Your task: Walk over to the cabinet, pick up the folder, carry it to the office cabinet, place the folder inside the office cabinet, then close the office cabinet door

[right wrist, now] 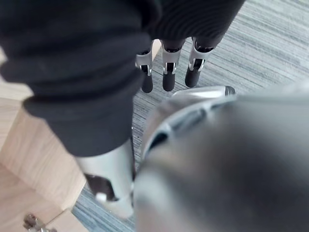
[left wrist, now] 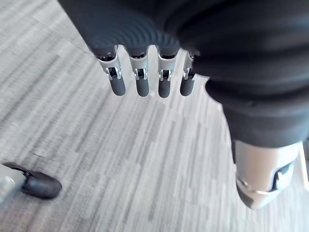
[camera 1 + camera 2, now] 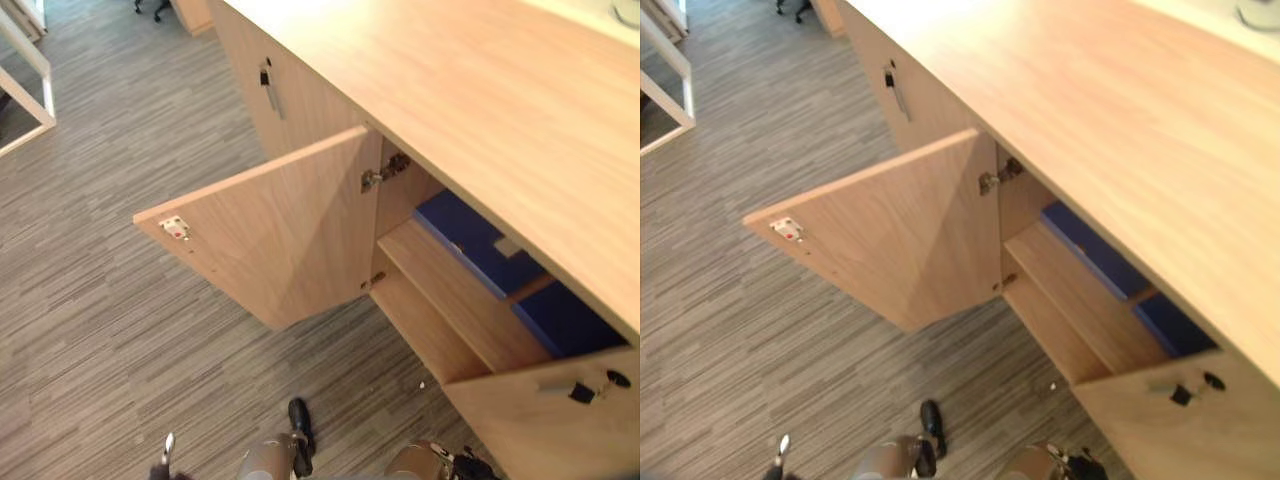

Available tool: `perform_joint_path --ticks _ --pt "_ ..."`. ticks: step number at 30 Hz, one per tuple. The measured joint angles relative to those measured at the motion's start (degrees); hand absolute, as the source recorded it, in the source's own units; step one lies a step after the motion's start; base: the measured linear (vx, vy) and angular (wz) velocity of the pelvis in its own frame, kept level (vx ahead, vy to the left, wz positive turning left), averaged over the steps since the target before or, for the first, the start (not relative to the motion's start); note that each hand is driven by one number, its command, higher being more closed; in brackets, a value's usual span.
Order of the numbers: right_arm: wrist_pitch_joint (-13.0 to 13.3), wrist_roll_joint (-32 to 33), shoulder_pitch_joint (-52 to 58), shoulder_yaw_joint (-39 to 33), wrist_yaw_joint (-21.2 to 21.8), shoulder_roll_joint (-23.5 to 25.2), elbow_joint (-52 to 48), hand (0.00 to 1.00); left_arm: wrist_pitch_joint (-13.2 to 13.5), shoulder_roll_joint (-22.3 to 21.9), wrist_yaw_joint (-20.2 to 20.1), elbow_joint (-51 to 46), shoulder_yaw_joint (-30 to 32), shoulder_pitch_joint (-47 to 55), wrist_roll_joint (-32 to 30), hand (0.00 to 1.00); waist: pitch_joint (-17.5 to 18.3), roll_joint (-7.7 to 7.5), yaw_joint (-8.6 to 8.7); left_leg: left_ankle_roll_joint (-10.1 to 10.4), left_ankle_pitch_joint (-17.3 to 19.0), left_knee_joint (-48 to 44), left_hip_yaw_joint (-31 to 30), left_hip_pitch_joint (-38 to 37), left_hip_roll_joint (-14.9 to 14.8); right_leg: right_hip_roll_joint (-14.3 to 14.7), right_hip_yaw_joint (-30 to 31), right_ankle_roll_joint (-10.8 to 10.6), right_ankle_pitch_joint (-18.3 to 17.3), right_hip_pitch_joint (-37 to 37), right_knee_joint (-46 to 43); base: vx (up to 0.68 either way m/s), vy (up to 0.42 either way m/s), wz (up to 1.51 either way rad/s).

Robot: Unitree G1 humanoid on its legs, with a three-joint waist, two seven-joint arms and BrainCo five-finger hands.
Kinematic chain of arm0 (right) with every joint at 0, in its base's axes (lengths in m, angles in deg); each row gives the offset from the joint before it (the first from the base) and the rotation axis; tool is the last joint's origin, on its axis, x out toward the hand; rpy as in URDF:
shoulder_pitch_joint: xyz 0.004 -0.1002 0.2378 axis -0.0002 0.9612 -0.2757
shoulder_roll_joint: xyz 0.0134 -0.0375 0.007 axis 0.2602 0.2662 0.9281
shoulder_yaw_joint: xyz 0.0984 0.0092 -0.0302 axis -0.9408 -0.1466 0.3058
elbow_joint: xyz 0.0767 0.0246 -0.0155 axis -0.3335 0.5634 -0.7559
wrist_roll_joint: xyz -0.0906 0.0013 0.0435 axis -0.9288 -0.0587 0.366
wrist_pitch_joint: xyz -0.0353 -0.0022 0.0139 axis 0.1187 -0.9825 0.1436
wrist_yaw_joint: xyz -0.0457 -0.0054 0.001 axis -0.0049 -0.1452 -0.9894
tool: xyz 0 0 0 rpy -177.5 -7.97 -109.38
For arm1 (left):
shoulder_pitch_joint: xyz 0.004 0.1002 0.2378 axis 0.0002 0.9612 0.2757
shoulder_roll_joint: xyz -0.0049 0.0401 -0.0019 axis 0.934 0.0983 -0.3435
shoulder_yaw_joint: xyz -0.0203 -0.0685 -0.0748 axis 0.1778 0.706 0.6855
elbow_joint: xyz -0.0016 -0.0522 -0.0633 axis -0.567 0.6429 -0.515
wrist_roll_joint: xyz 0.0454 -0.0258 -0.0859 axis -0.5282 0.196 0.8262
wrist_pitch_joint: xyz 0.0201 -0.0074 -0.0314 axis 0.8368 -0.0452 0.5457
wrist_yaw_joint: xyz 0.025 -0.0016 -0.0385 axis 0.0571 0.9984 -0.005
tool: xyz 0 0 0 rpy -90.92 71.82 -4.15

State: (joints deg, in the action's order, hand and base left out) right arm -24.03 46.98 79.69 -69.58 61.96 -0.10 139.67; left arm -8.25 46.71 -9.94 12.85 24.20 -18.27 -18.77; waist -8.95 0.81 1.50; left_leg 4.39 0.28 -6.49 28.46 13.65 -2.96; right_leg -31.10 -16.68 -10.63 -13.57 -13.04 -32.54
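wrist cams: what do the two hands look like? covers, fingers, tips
Left hand: black ribbed cover over back and wrist, silver fingers in a row with rounded dark tips, thick silver thumb set apart. Right hand: same build; right thumb has a dark pad.

Floor's all grey streaky carpet (image 3: pixel 100 340), stripes running every which way in tile patches. Far left there's a white frame (image 3: pixel 28 92) standing on it, cut off by the edge. Way at the back you can just spot a dark chair base (image 3: pixel 150 8) with casters, right beside a wooden unit (image 3: pixel 192 14). Pale rounded thing (image 3: pixel 1258 12) at far right, can't tell what.
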Motion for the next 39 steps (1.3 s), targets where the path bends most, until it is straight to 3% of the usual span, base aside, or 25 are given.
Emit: perform_joint_path --ticks 1,2,3,4,5,6,7,8,9,13,18,26,28,31,34,39 --pt "0.3 1.1 1.1 -0.3 -0.6 0.1 -0.4 0.00 0.1 0.3 0.1 -2.8 -2.3 -0.9 -1.2 0.00 -0.2 0.31 0.51 -3.6 0.3 -6.3 0.0 0.5 -2.4 0.1 -0.5 0.3 1.0 0.0 -1.1 -0.06 0.056 0.05" --pt "0.4 1.4 1.5 -0.3 -0.7 0.0 -0.6 0.00 0.2 0.3 0.1 -3.4 -2.9 -0.9 -1.3 0.00 0.1 1.04 0.28 -3.3 0.3 -6.8 -0.7 0.2 -3.5 0.8 -0.5 0.2 1.0 -0.1 -1.7 0.00 0.000 0.00" --pt "0.6 2.3 2.6 -0.4 -1.1 0.2 -0.7 0.00 0.5 1.4 0.2 -4.3 -5.4 -1.9 -2.1 0.00 0.2 1.14 0.52 -1.0 1.0 -6.4 -1.7 0.4 -3.3 1.0 -0.1 0.5 2.0 -0.1 -2.2 -0.02 0.006 0.09" --pt "0.8 3.3 3.0 -0.5 -1.3 0.7 -0.5 0.00 0.7 2.0 0.3 -6.4 -7.9 -2.5 -2.2 0.00 0.4 1.51 0.49 -0.7 -0.1 -4.1 -2.2 0.5 -3.2 2.1 -0.4 0.9 3.6 -0.2 -0.6 -0.02 0.043 0.26" --pt "1.0 4.1 3.0 -2.0 -1.5 1.7 0.6 0.00 1.4 2.5 0.4 -9.5 -9.5 -2.7 -2.3 0.00 1.0 1.12 0.63 1.0 -1.2 0.9 -2.5 0.2 -3.1 4.1 -0.6 1.3 6.1 0.2 3.4 0.02 0.133 0.31" --pt "1.0 4.1 3.2 -2.6 -1.5 2.9 1.2 0.00 1.6 3.4 0.7 -11.3 -10.8 -2.9 -2.2 0.00 1.2 -0.17 1.18 1.2 -1.1 2.3 -2.3 0.4 -2.5 3.9 -1.3 1.5 7.8 0.1 6.2 0.11 0.058 0.11" --pt "1.1 4.0 3.9 -2.7 -1.4 3.2 1.4 0.00 1.8 4.1 0.9 -13.5 -11.4 -2.6 -2.2 0.00 0.2 -0.19 0.50 -0.2 -2.5 -1.7 -4.5 -0.7 -4.2 5.0 -1.5 1.3 7.8 0.1 5.6 0.17 0.009 -0.10" --pt "1.2 4.0 3.9 -2.7 -1.3 2.8 1.6 0.00 2.0 4.3 1.0 -14.0 -11.8 -2.1 -2.1 0.00 0.1 0.22 0.34 0.0 -1.7 0.6 -6.0 -2.1 -4.1 5.7 -1.7 1.4 7.8 0.1 4.5 0.15 -0.046 -0.09" --pt "1.0 4.0 4.4 -2.7 -1.2 2.9 2.5 0.00 2.2 4.7 1.1 -14.3 -13.3 -2.1 -2.0 0.00 -0.2 0.43 1.32 0.4 -3.4 3.7 -7.3 -4.1 -4.1 5.8 -1.4 1.9 7.3 -0.3 3.5 0.08 0.007 0.02" --pt "0.5 4.0 4.9 -2.4 -0.2 3.2 3.8 0.00 2.4 6.3 0.1 -15.1 -17.4 -1.7 -2.5 0.00 1.9 -0.53 1.34 1.8 -6.3 7.8 -6.3 -5.4 -5.6 10.7 -0.4 1.1 6.8 3.7 13.4 0.04 -0.095 -0.15" --pt "0.5 4.3 5.0 -2.0 0.3 2.0 5.1 0.00 1.7 8.8 -1.0 -15.0 -18.4 -3.2 -5.2 0.00 2.5 -0.10 2.40 3.0 -7.6 10.3 -5.4 -9.7 -8.6 14.7 -0.2 1.1 6.8 5.9 14.6 0.02 -0.128 -0.26" --pt "0.5 4.8 5.0 -0.3 0.7 1.4 6.8 0.00 0.8 21.6 -2.2 -4.7 -21.0 -14.9 -8.8 0.00 2.7 -0.10 3.15 3.4 -8.8 11.4 -3.0 -12.0 -9.0 15.8 1.1 1.2 6.8 7.2 17.4 -0.05 -0.067 -0.16" --pt "0.5 5.3 5.0 0.0 0.8 1.3 7.4 0.00 0.4 27.2 -2.2 1.0 -24.3 -21.3 -10.3 0.00 2.7 -0.09 3.72 3.5 -9.4 11.5 -2.8 -12.8 -9.3 16.3 1.2 1.2 6.8 8.1 18.4 -0.10 -0.044 -0.07" --pt "0.5 5.3 5.1 0.2 0.8 1.2 7.7 0.00 0.4 31.6 -2.2 5.7 -27.7 -28.8 -12.4 0.00 2.8 0.02 4.19 3.7 -10.1 11.5 -2.8 -12.8 -9.8 16.9 1.4 1.3 6.8 8.2 18.9 -0.12 -0.032 -0.06" --pt "0.5 5.4 5.3 0.3 1.0 1.0 8.9 0.00 0.3 34.3 -1.8 9.1 -30.2 -35.2 -12.6 0.00 2.8 0.03 5.17 3.7 -10.6 11.8 -2.8 -12.8 -10.3 17.4 1.6 1.7 7.1 8.1 19.1 -0.12 -0.026 -0.04" --pt "0.6 6.3 7.0 0.2 1.5 1.1 9.5 0.00 -0.2 36.3 -1.4 10.1 -32.3 -37.4 -9.2 0.00 2.9 -0.11 5.39 3.8 -10.7 11.8 -2.2 -12.9 -10.5 17.9 2.4 2.1 7.9 8.0 20.1 -0.05 -0.006 -0.07"
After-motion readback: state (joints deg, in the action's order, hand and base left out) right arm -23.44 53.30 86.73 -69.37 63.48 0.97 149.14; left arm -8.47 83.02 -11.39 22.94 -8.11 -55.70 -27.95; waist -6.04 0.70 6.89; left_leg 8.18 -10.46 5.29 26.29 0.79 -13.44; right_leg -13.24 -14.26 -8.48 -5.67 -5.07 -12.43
